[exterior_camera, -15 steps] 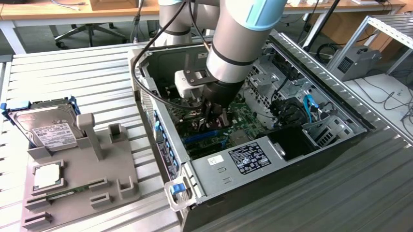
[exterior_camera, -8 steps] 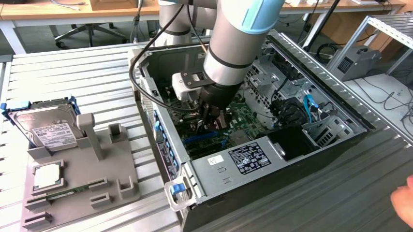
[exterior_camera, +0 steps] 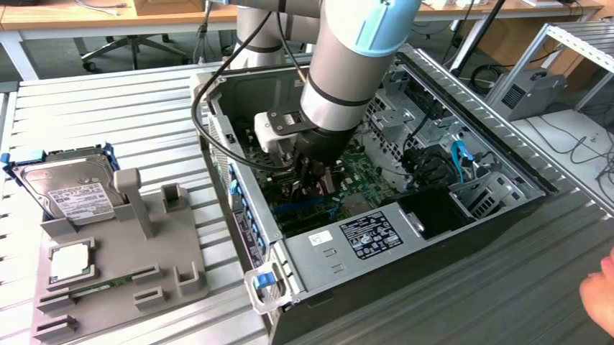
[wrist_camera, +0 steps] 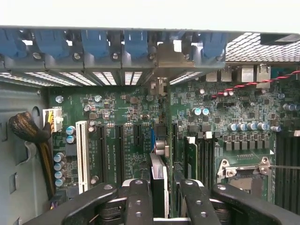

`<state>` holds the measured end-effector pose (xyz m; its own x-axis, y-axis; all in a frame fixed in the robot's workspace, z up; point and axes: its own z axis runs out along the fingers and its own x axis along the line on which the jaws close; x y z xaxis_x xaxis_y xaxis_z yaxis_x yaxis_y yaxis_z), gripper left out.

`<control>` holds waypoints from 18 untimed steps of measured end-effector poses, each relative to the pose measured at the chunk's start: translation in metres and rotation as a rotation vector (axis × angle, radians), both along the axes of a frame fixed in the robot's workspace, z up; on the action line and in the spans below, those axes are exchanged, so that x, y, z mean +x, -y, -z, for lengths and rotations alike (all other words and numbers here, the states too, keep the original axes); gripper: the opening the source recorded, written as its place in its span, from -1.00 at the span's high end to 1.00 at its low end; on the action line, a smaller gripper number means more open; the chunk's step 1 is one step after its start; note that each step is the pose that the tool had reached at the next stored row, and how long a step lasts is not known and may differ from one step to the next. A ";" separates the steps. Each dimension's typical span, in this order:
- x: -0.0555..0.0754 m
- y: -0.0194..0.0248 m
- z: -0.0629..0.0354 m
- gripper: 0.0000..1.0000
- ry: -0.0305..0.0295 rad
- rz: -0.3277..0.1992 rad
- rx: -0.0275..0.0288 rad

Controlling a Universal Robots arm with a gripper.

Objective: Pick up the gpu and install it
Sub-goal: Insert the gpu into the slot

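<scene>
The gpu (wrist_camera: 158, 187) stands on edge between the gripper's (wrist_camera: 164, 206) fingers (wrist_camera: 138, 201), so the wrist view sees little more than its thin silver-and-dark edge. It is held this way so that its lower edge can face the board. It hangs over the green motherboard (wrist_camera: 126, 108), just beside the row of long dark expansion slots (wrist_camera: 101, 150) and roughly parallel to them. Whether its lower edge already touches a slot cannot be told.

The gripper is partly closed, its jaws drawn in against the card's two flat faces. That appears to be a firm pinch on the narrow board rather than a loose cradle. In the centre of the exterior view the gripper (exterior_camera: 312, 180) reaches straight down into the open computer case (exterior_camera: 240, 237). The case lies on its side with the panel off, which gives the arm a vertical path to the board.

The blue retaining latches (wrist_camera: 96, 42) line the case's rear wall, where a card's metal bracket would sit. The power supply (exterior_camera: 369, 233) lies just below centre in the exterior view.

At the exterior view's left a grey parts holder (exterior_camera: 144, 215) stands well apart from the case. It props the hard drive (exterior_camera: 67, 190) up at an angle, and a slim memory stick (exterior_camera: 91, 291) lies at lower left. A person's hand (exterior_camera: 599, 295) shows at the lower right edge, clear of the work.
</scene>
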<state>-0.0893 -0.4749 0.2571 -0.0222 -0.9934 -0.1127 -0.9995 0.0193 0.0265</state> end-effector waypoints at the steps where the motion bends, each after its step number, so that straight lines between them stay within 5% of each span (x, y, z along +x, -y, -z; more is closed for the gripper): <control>1: 0.000 0.0000 0.0009 0.43 -0.0001 0.000 -0.0002; 18: 0.000 -0.0003 0.0017 0.43 0.0002 0.000 0.0001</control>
<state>-0.0895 -0.4745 0.2555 -0.0222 -0.9934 -0.1129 -0.9995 0.0193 0.0263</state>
